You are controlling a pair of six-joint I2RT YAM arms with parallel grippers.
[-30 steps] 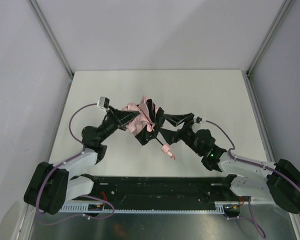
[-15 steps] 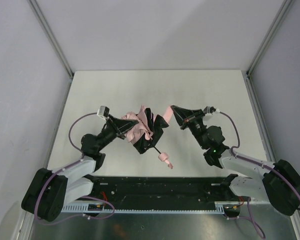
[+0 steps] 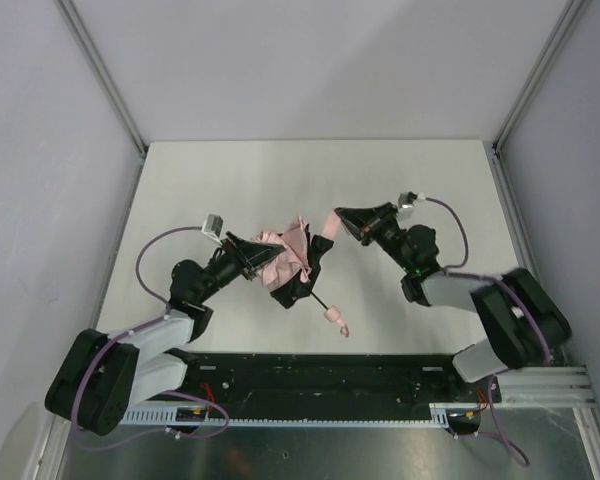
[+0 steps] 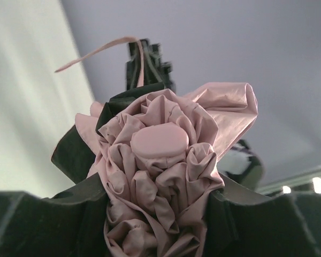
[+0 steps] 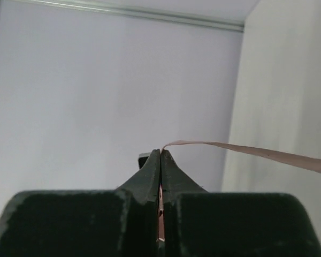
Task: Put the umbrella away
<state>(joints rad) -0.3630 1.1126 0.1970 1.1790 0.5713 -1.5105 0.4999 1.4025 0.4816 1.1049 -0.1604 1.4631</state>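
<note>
white table [image 3: 230, 180], grey walls. centre left: left gripper [image 3: 252, 262] clamped on bunched umbrella [image 3: 288, 262], long axis slanting toward lower right. just right: right gripper [image 3: 342, 216] pinched shut on closure strap [image 3: 327, 222], stretched toward upper right.

umbrella [image 3: 292, 264] | pale pink, black ribs | canopy bunched | shaft out, handle [image 3: 336, 320] near-right | strap [image 3: 326, 220] stretched rightward

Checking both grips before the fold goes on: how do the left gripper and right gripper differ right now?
The left gripper clamps the umbrella by its bunched pink canopy; the right gripper pinches only its thin strap. The left gripper's fingers stand apart around the fabric; the right gripper's are pressed together. Both hold part of the same umbrella.
</note>
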